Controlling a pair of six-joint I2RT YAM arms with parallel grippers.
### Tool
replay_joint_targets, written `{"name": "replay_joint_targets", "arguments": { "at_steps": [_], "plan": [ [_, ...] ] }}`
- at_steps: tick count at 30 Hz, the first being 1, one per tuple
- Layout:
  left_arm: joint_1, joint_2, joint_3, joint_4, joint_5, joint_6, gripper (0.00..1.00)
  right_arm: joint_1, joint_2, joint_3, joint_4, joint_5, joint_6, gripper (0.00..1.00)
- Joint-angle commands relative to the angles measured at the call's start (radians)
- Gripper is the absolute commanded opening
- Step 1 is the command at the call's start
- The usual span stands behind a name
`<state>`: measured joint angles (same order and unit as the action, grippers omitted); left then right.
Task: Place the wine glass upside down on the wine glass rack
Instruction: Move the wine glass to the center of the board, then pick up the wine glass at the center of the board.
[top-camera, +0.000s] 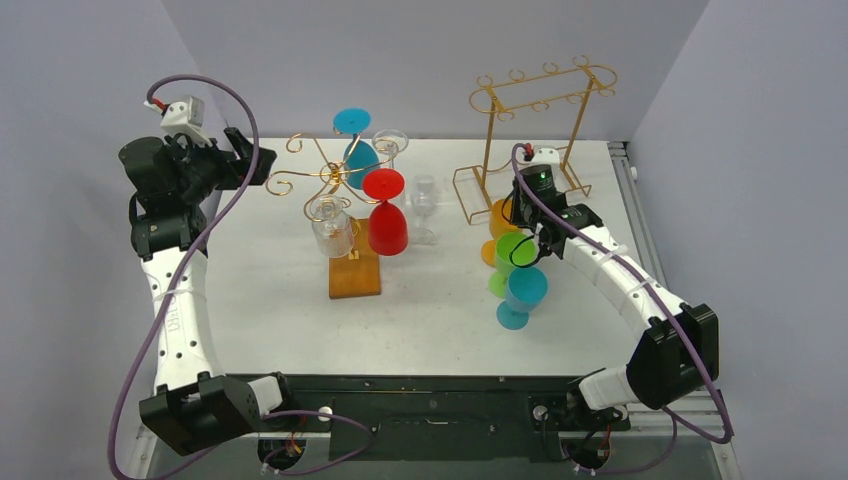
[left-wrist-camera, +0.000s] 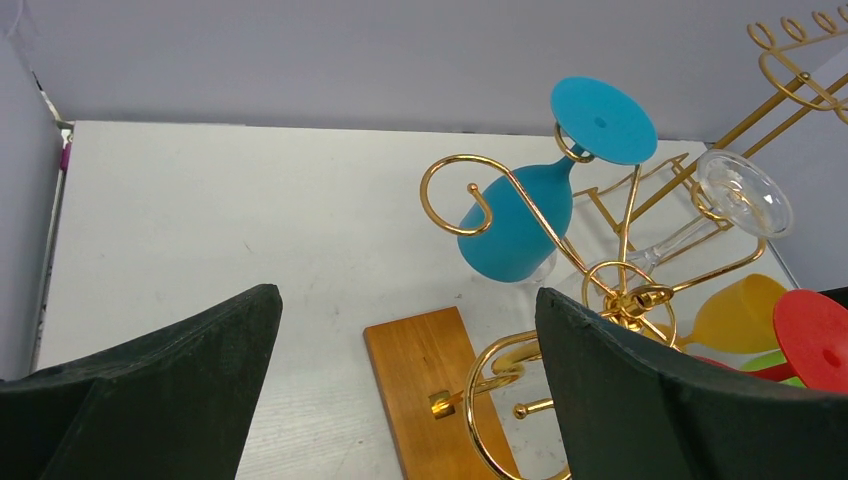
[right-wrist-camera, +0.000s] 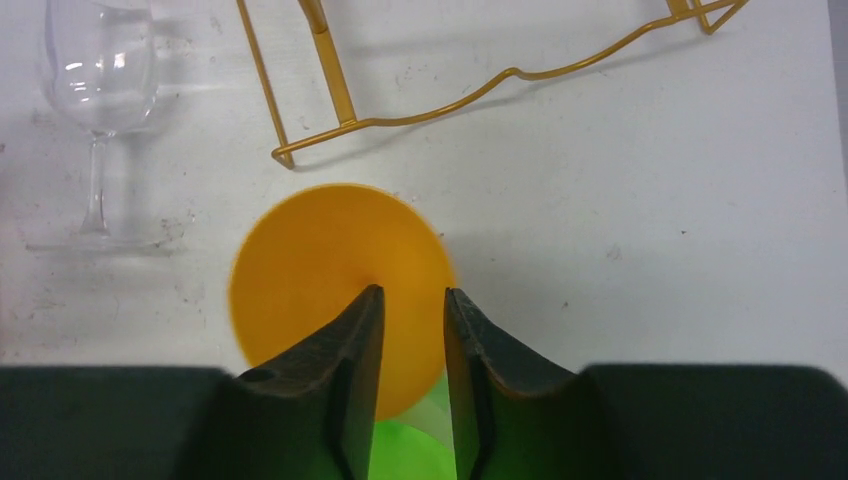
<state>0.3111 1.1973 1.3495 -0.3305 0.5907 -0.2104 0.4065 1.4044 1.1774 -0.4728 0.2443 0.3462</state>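
Right of the rack (top-camera: 340, 185), beside the green glass (top-camera: 512, 250), sits the orange glass (right-wrist-camera: 320, 250). My right gripper (right-wrist-camera: 410, 295) hovers at its rim, jaws narrowly parted; clamped or not, I cannot tell. Left gripper (left-wrist-camera: 408, 295) gapes, empty. The glass looks like light, stiff, slick plastic: I'd take the stem.

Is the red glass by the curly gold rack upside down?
Upside down. The opaque red wine glass has its flat round foot on top and its bowl pointing down.
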Motion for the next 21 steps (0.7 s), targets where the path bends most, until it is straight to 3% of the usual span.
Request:
{"name": "replay_joint_targets", "arguments": {
  "at_steps": [1, 9, 15, 21],
  "plan": [
    [0.011, 0.02, 0.082, -0.034, -0.016, 0.022, 0.96, -0.011, -0.024, 0.0, 0.023, 0.025, 0.007, 0.31],
    [0.011, 0.015, 0.076, -0.042, -0.039, 0.024, 0.96, 0.024, -0.125, 0.067, -0.01, 0.121, 0.04, 0.56],
    [0.022, 0.018, 0.085, -0.047, -0.053, 0.014, 0.96, 0.208, -0.138, 0.15, -0.015, 0.216, 0.074, 0.61],
    [0.028, 0.03, 0.111, -0.072, -0.036, 0.009, 0.96, 0.342, 0.007, 0.202, 0.036, 0.209, 0.143, 0.61]
  ]
}}
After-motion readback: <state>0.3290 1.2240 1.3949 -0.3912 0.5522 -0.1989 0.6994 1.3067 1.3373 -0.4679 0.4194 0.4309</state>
